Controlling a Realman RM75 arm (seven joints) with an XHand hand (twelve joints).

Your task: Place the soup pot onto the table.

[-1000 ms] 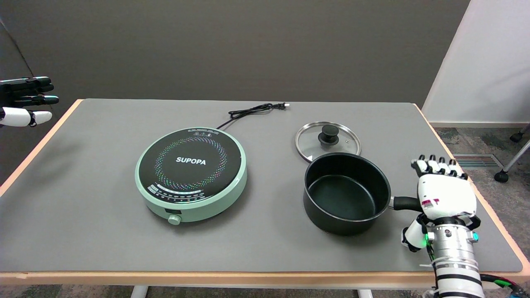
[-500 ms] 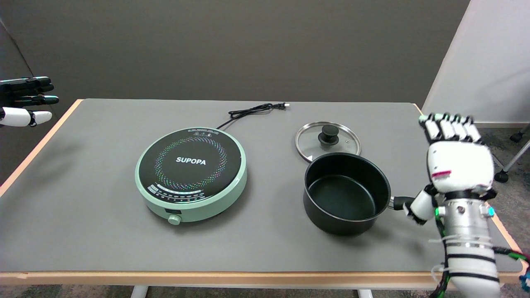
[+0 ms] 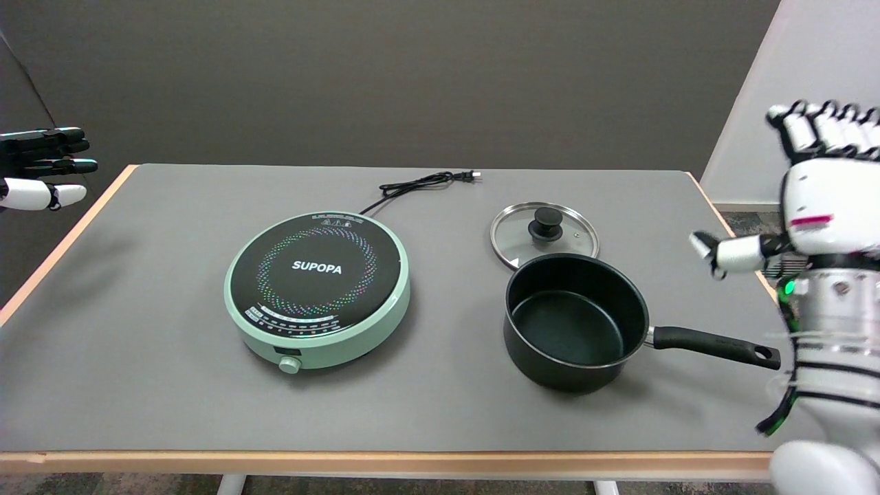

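Note:
The black soup pot (image 3: 576, 320) stands upright and empty on the grey table (image 3: 151, 385), right of centre. Its long black handle (image 3: 711, 345) points to the right and lies free. My right hand (image 3: 821, 189) is raised well above the table's right edge, up and to the right of the handle. Its fingers are spread, the thumb sticks out to the left, and it holds nothing.
A glass lid (image 3: 544, 232) with a black knob lies just behind the pot. A mint-green induction cooker (image 3: 317, 288) sits at the table's middle, its black cord (image 3: 419, 184) trailing to the back. The idle left hand (image 3: 41, 168) hangs at the upper left.
My right hand let go of the pot handle and rose up and to the right, away from the table. The pot has stayed in place, its handle now fully in view.

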